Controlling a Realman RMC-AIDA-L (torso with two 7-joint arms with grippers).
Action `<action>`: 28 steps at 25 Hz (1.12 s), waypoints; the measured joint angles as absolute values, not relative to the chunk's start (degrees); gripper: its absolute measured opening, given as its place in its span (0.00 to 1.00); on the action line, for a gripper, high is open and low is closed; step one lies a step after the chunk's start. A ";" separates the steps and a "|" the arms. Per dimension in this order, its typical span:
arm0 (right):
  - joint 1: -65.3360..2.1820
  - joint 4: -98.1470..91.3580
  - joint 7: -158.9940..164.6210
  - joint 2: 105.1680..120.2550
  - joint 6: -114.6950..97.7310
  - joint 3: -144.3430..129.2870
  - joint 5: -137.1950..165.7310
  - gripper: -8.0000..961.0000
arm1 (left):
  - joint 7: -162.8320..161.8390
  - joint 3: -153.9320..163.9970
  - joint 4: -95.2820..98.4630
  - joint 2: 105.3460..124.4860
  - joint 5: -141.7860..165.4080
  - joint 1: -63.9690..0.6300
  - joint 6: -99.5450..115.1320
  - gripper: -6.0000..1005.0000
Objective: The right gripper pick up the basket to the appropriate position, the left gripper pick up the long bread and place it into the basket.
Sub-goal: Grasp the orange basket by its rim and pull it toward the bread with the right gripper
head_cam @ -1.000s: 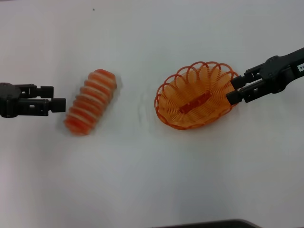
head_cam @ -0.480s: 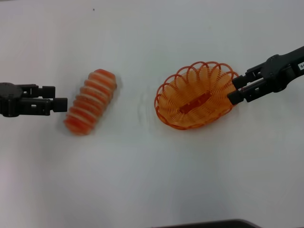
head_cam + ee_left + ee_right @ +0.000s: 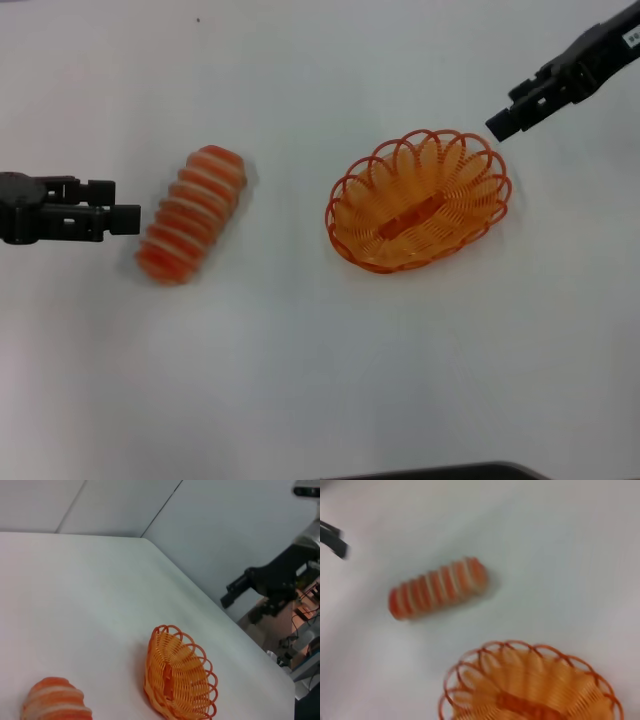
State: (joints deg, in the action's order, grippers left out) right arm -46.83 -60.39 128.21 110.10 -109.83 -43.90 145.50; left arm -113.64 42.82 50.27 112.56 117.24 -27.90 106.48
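The orange basket [image 3: 418, 200] sits on the white table, right of centre, with nothing in it. The long bread [image 3: 192, 214] lies at a slant on the table to its left. My left gripper [image 3: 115, 204] is open just left of the bread, level with its middle and not touching it. My right gripper [image 3: 506, 120] is open and empty, raised behind and to the right of the basket, clear of its rim. The left wrist view shows the bread [image 3: 55, 702], the basket [image 3: 180, 675] and the right gripper [image 3: 231, 592] farther off. The right wrist view shows the bread [image 3: 438, 594] and the basket [image 3: 530, 685].
The white table [image 3: 300, 380] ends at an edge beyond the basket in the left wrist view [image 3: 240, 630], with room clutter past it. A dark object [image 3: 430, 472] pokes in at the table's near edge.
My right gripper has let go of the basket's right rim and moved up and away to the back right. The basket stays where it was. The left arm and the bread have not moved.
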 joint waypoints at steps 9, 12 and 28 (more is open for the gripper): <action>-50.49 -60.36 136.57 112.50 -104.24 -48.00 157.01 0.78 | -113.70 42.80 50.27 112.19 117.24 -27.95 107.16 0.92; -50.29 -60.36 139.14 112.50 -102.28 -48.83 158.39 0.78 | -113.71 42.80 50.27 112.38 117.24 -27.95 107.27 0.91; -50.33 -50.16 141.02 115.45 -88.24 -51.50 162.97 0.78 | -113.63 42.98 50.19 113.00 117.25 -28.19 107.03 0.91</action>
State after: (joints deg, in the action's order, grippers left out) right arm -50.33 -50.16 141.02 115.45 -88.24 -51.50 162.97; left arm -113.63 42.98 50.19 113.00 117.25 -28.19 107.03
